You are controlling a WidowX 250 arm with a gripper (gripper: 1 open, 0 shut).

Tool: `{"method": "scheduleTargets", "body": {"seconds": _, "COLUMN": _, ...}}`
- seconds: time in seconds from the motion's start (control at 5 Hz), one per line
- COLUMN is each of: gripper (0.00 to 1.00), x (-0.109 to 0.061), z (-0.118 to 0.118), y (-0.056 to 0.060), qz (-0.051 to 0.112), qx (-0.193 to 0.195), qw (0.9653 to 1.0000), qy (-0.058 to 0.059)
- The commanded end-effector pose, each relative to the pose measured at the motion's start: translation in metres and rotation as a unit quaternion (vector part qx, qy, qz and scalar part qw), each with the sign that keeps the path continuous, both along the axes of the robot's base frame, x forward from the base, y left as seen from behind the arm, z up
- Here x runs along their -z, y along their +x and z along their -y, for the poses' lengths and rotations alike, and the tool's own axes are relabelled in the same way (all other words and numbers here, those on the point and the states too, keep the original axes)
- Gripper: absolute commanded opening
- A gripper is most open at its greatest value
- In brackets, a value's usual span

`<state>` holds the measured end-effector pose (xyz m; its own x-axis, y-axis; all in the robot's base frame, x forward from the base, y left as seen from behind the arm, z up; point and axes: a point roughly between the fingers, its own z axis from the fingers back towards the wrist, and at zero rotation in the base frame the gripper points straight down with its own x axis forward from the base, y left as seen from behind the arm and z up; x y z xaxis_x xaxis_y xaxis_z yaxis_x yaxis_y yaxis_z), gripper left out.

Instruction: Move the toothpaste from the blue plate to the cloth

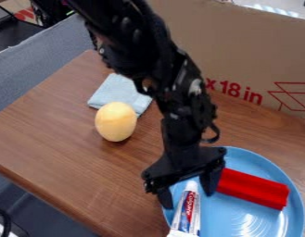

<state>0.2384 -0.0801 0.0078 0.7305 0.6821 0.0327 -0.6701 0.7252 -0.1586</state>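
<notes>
Gripper (184,182) points straight down, jaws spread wide, nothing held. Toothpaste (188,207) lies flat on blue plate (269,220), right under the fingers w/ most of the tube just below/toward cam. Red block (251,188) image-right of the gripper, close to that finger. Cloth (122,91) well up-left, past yellow ball (116,121). Step: grasp approach. Judgement: straddle the tube across its narrow width, keep off the block, then close.
</notes>
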Motion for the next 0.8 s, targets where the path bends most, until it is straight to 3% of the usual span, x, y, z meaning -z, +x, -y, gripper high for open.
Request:
{"method": "scheduleTargets", "body": {"seconds": 0.0, "gripper": 1.00, "x": 0.009, "z": 0.003, "y": -0.001, "qz": 0.013, "qx": 0.001, "qw": 0.9999, "qy": 0.000}}
{"method": "scheduleTargets", "body": {"seconds": 0.2, "gripper": 1.00, "x": 0.013, "z": 0.000, "y": -0.014, "qz": 0.008, "qx": -0.002, "qw": 1.0000, "qy": 0.000}}
{"method": "scheduleTargets", "body": {"seconds": 0.4, "gripper": 1.00, "x": 0.020, "z": 0.002, "y": -0.006, "qz": 0.012, "qx": -0.007, "qw": 0.9999, "qy": -0.003}}
{"method": "scheduleTargets", "body": {"seconds": 0.6, "gripper": 0.00, "x": 0.024, "z": -0.001, "y": -0.011, "qz": 0.012, "qx": -0.015, "qw": 0.9998, "qy": -0.003}}
